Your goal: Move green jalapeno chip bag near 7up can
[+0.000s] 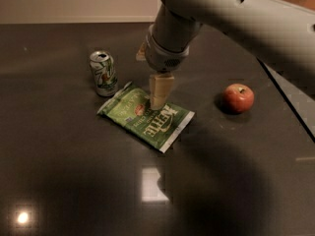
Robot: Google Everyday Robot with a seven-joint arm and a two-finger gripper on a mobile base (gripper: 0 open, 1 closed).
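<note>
The green jalapeno chip bag [146, 117] lies flat on the dark table, its left end close to the 7up can [103, 73], which stands upright just up and left of it. My gripper [156, 96] hangs from the grey arm directly over the middle of the bag. One beige finger [159, 86] points down with its tip several cm above the bag. The jaws are open and hold nothing.
A red apple [239, 97] sits to the right of the bag. The grey arm [236, 18] crosses the upper right of the view. The dark table [74, 181] has its right edge at about [290, 107].
</note>
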